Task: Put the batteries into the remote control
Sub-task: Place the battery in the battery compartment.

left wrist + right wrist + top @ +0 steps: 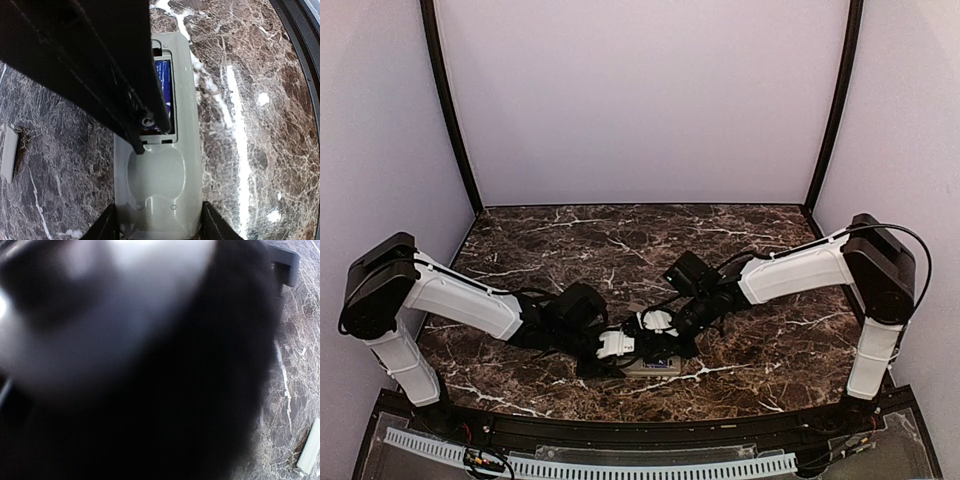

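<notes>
The remote control [160,170] lies back up on the marble, its grey-beige back facing my left wrist camera. My left gripper [160,225] is shut on its near end, with one finger [107,222] against each long side. The battery bay is uncovered, and a blue-purple battery [164,87] lies in it. My right gripper [141,136] reaches in from the upper left, shut, with its black tip at the bay's near edge over the battery. In the top view both grippers meet over the remote control [655,366]. A dark blur fills most of the right wrist view.
A small flat grey cover piece [9,152] lies on the marble to the left of the remote, and shows at the lower right of the right wrist view [310,447]. The table's black near rim [305,55] curves past on the right.
</notes>
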You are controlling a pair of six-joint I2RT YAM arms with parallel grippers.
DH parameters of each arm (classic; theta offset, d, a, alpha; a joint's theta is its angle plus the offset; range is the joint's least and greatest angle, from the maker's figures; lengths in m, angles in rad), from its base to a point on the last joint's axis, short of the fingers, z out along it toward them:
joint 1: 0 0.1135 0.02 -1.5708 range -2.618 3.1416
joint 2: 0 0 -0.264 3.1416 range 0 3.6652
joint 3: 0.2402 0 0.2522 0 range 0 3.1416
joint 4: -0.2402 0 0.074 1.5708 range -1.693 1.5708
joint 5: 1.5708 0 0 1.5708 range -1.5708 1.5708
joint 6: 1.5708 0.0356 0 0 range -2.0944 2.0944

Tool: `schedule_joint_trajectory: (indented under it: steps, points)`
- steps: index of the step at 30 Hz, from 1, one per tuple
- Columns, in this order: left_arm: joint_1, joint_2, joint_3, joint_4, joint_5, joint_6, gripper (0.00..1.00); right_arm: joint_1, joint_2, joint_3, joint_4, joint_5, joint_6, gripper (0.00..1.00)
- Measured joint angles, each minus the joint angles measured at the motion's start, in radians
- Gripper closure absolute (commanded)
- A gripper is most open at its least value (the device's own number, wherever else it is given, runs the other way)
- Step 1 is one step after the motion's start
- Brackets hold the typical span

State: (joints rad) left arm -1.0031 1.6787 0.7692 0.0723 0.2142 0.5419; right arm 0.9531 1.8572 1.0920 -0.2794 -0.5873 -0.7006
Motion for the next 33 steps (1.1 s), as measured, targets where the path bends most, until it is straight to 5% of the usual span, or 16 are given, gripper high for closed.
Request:
schedule_joint_trajectory:
  steps: [33]
  points:
    - [0.08, 0.046, 0.083, -0.117, 0.079, 0.169, 0.69, -0.019, 0.076, 0.121, -0.114, -0.012, -0.035, 1.0]
